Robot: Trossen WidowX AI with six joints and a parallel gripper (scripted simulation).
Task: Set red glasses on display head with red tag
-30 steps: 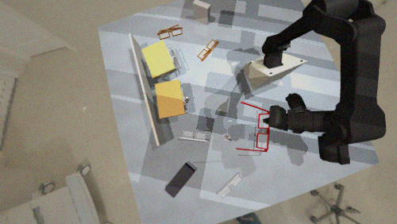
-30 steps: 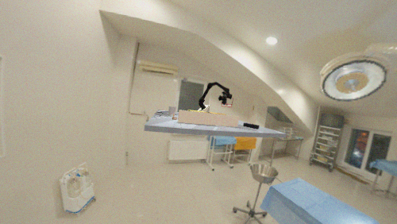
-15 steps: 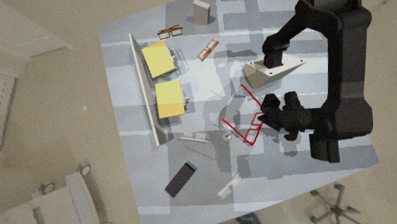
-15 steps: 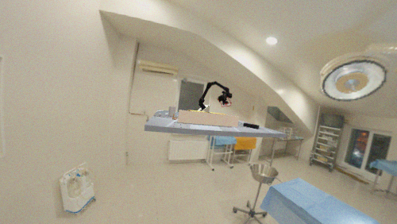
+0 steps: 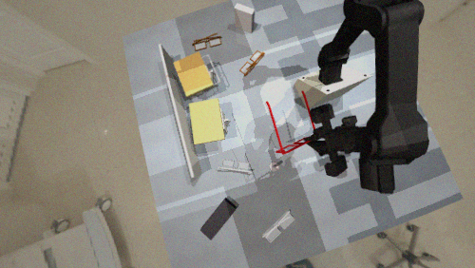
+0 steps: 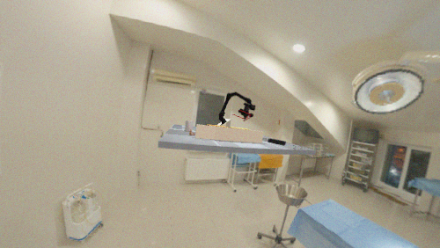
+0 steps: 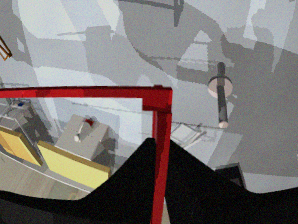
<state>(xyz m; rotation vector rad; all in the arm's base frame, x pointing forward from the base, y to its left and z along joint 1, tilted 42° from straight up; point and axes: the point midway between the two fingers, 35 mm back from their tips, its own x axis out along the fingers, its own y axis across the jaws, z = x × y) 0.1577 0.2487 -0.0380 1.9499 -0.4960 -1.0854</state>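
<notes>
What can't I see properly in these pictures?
- Gripper's fingertips, top view: too dark and small.
- Red glasses' far end, wrist view: cut off by the left edge.
- Writing on the dark case, top view: too blurry to tell if any.

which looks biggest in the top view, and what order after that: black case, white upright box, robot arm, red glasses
1. robot arm
2. red glasses, by overall spread
3. black case
4. white upright box
</notes>
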